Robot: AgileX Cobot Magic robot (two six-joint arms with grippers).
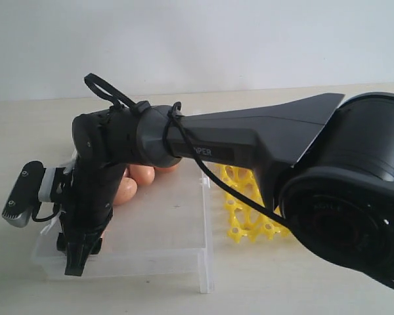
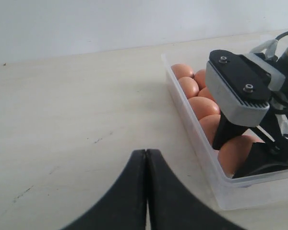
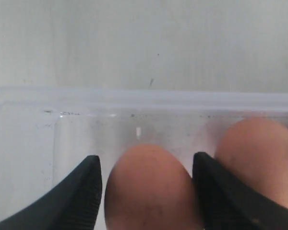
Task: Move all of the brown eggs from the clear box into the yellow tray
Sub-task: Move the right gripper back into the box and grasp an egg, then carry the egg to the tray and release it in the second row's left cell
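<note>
Pale tabletop (image 3: 134,43) holds the clear box (image 3: 134,96), where a brown egg (image 3: 149,187) lies between the spread-open right fingers (image 3: 81,196).

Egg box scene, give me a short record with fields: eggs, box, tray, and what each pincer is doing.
eggs: several in a row along one wall of the box; none seen on the tray
box: clear, on the table, tray beside it
tray: yellow, mostly hidden behind the arm
right pincer: open, down in the box, one egg between its fingers; contact cannot be told
left pincer: shut, empty, over the table beside the box
</note>
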